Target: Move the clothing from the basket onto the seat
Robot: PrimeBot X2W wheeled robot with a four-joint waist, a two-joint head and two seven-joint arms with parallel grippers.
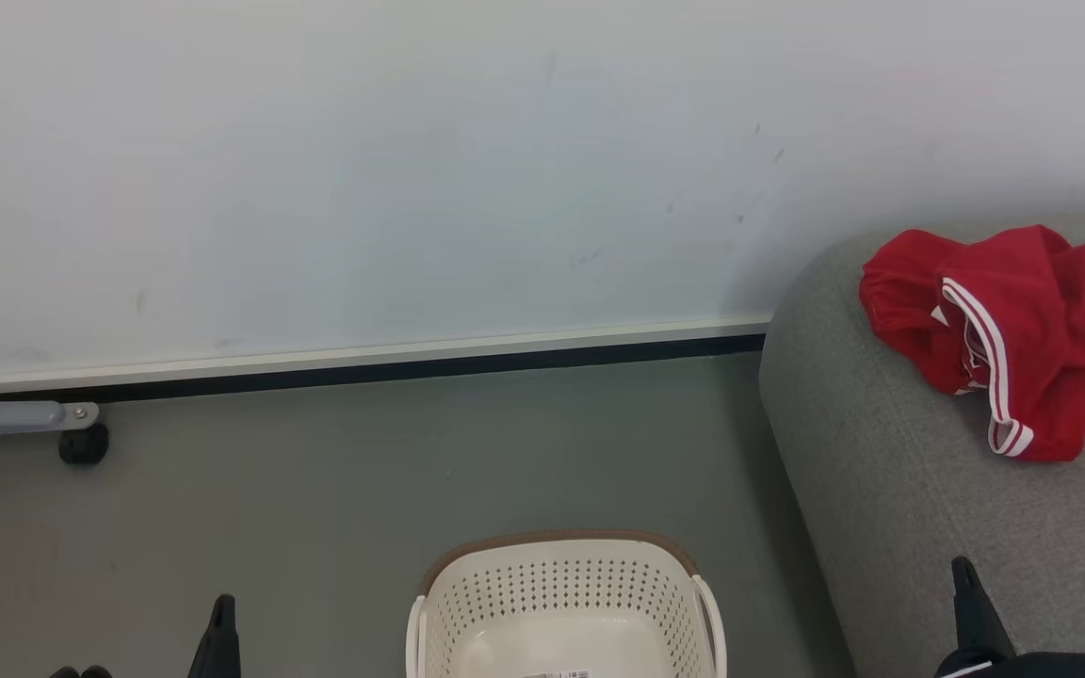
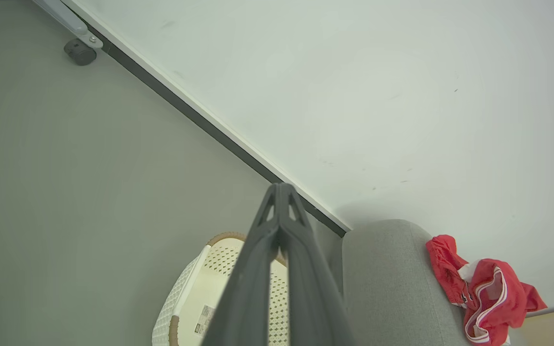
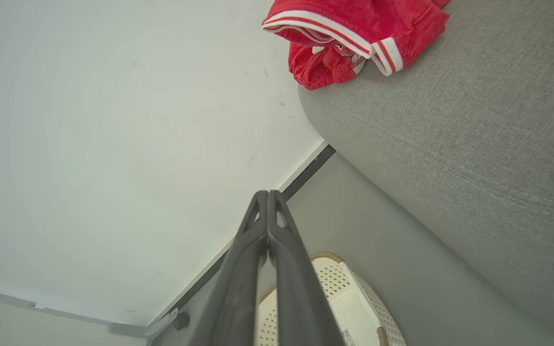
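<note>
basket (image 1: 561, 576) looks empty, clothing (image 1: 1004, 330) lies on the seat (image 1: 882, 499). left gripper (image 2: 281, 192) and right gripper (image 3: 267, 197) are closed, empty; just verify the basket's hidden part.

The basket (image 1: 566, 603) stands on the floor (image 1: 316, 490) at the near middle of the head view, with the wall (image 1: 411, 169) well behind it. The seat (image 1: 882, 490) stands just to the basket's right and runs back to the wall. The clothing (image 1: 1023, 330) lies heaped on the seat near the wall end, well apart from the basket. A wheeled leg (image 1: 53, 424) rests on the floor far left, by the wall. The left gripper (image 1: 222, 621) is left of the basket and the right gripper (image 1: 971, 593) is over the seat's near part.
</note>
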